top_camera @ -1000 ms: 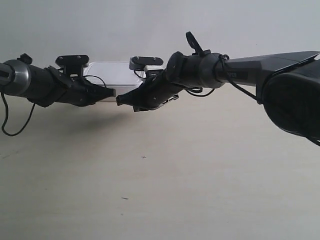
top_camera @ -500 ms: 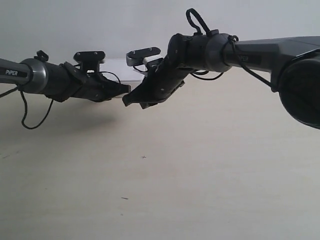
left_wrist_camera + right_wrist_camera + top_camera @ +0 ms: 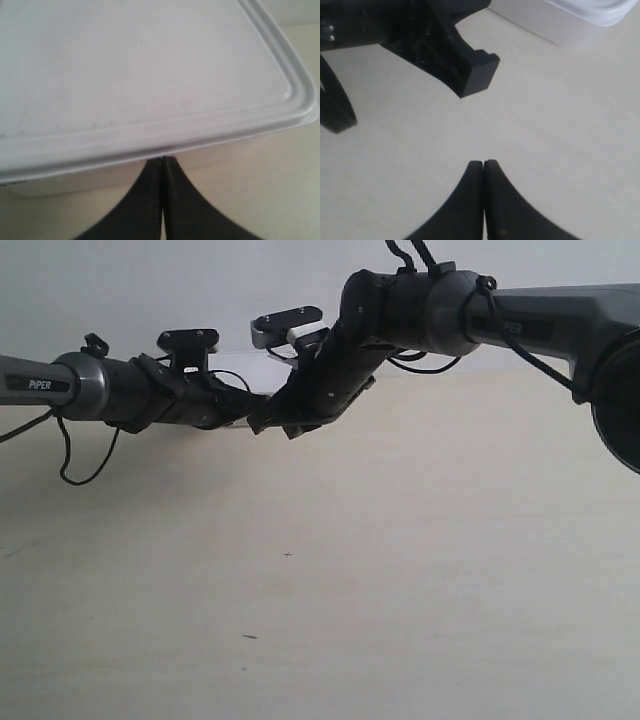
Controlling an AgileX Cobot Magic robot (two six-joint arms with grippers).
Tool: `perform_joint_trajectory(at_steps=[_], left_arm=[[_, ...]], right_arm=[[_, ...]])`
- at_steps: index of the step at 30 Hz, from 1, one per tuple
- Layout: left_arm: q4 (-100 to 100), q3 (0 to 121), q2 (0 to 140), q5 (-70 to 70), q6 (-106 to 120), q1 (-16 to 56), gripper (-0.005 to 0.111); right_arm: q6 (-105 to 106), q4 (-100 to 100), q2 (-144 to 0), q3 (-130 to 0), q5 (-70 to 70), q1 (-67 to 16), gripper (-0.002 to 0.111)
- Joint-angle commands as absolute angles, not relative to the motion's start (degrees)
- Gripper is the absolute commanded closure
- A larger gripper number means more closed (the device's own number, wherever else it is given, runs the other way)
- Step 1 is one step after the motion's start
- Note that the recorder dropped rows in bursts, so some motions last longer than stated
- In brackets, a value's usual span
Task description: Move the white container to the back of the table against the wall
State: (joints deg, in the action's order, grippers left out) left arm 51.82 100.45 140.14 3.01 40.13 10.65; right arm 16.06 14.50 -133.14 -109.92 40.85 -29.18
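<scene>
Container: the white container [image 3: 150, 75], with its lid [image 3: 215, 55] on, sits flat on the table [image 3: 400, 570] at the far side, close to the wall [image 3: 150, 290]. Whether it touches the wall cannot be told.
Container in the exterior view: the two arms cover nearly all of it.
Container in the right wrist view: one rounded corner shows, resting on the table.
Left gripper [image 3: 163, 161]: the fingers are pressed together with no gap and nothing between them. The tips point at the container's side wall, just under the lid's rim. Whether they touch it cannot be told.
Right gripper [image 3: 483, 165]: the fingers are together and grasp nothing. They hang over bare table, with the container's corner ahead and apart from the tips. The other arm's black finger shows at the upper left of the right wrist view.
Arm at the exterior view's left [image 3: 120, 395]: it reaches low and nearly level over the table towards the wall. A black cable [image 3: 65, 455] hangs from it in a loop.
Arm at the exterior view's right [image 3: 420, 315]: it comes in higher and slopes down. Its tip is just beside the other arm's tip.
Table: it is pale and wood-look. A few dark specks [image 3: 288, 555] lie on the near part, well apart from the arms.
Wall: it is plain pale grey.
</scene>
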Motion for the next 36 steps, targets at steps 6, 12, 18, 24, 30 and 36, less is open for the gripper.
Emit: perform_joint_trajectory(at_steps=[6, 12, 18, 24, 30, 36], left_arm=[[54.6, 105.2, 143.0, 2.9, 39.8, 11.4, 0.107], [54.6, 107.5, 144.2, 0.8, 39.8, 11.4, 0.107], [54.6, 107.5, 144.6, -1.0, 40.0, 11.4, 0.107], [54.6, 107.5, 144.6, -2.8, 40.1, 11.3, 0.107], [48.6, 107.5, 143.2, 9.1, 40.4, 11.3, 0.107], [48.8, 102.1, 138.6, 9.2, 39.5, 11.1, 0.107]], right_arm=[[16.5, 14.0, -132.5, -110.3, 41.9, -28.9, 0.108], [16.5, 14.0, -132.1, -110.3, 42.2, -28.9, 0.108], [16.5, 14.0, -131.9, -110.3, 42.3, -28.9, 0.108], [16.5, 14.0, -131.9, -110.3, 42.5, -28.9, 0.108], [16.5, 14.0, -131.9, -110.3, 43.7, -28.9, 0.108], [16.5, 14.0, -131.3, -110.3, 43.8, -28.9, 0.108]])
